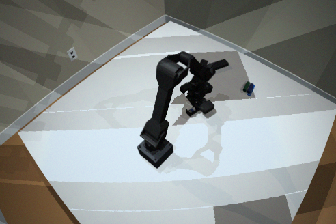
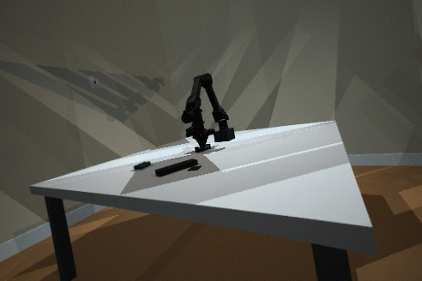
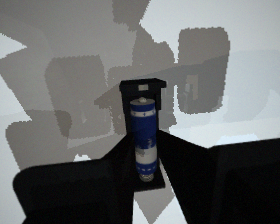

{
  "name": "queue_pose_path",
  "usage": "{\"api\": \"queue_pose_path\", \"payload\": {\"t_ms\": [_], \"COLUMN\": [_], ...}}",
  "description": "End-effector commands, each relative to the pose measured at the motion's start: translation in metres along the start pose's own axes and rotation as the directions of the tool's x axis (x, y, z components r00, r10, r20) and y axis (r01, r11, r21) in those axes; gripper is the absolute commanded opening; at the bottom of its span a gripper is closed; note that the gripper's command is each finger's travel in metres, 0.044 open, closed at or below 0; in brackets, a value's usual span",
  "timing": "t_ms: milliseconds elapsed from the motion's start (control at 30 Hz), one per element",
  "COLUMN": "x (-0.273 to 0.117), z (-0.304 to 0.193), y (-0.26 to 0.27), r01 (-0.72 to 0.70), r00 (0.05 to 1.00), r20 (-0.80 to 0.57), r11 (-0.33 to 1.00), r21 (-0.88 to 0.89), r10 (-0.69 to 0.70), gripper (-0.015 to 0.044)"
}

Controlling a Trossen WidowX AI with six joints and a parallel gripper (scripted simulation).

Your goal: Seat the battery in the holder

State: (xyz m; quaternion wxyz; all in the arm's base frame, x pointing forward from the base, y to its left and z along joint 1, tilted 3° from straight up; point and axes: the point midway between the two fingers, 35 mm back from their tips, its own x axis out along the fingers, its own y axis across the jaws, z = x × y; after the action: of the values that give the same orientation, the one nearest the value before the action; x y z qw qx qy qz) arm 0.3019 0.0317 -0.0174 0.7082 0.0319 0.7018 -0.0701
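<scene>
The battery, blue with a pale band, lies lengthwise over the black holder. In the wrist view its terminal end points at the lip, with a small gap between them in that view. That end looks wider and nearer the camera, so the battery seems tilted with the terminal end raised. The other end is low, beside the spring; contact there is hard to tell. My gripper is shut on the battery, one finger on each side of its middle.
A small green object and a blue one lie together on the table, away from the holder. A long black bar lies beyond the gripper, with a small dark flat piece beside it. Shadows cross the table.
</scene>
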Motion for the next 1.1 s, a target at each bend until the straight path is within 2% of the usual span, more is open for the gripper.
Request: {"api": "queue_pose_path", "payload": {"t_ms": [0, 1067], "x": [0.002, 0.001], "z": [-0.004, 0.010], "y": [0.000, 0.000], "r01": [0.000, -0.001], "r00": [1.000, 1.000], "r20": [-0.014, -0.014], "r11": [1.000, 1.000], "r21": [-0.003, -0.003], "r10": [0.000, 0.001], "gripper": [0.0060, 0.0060]}}
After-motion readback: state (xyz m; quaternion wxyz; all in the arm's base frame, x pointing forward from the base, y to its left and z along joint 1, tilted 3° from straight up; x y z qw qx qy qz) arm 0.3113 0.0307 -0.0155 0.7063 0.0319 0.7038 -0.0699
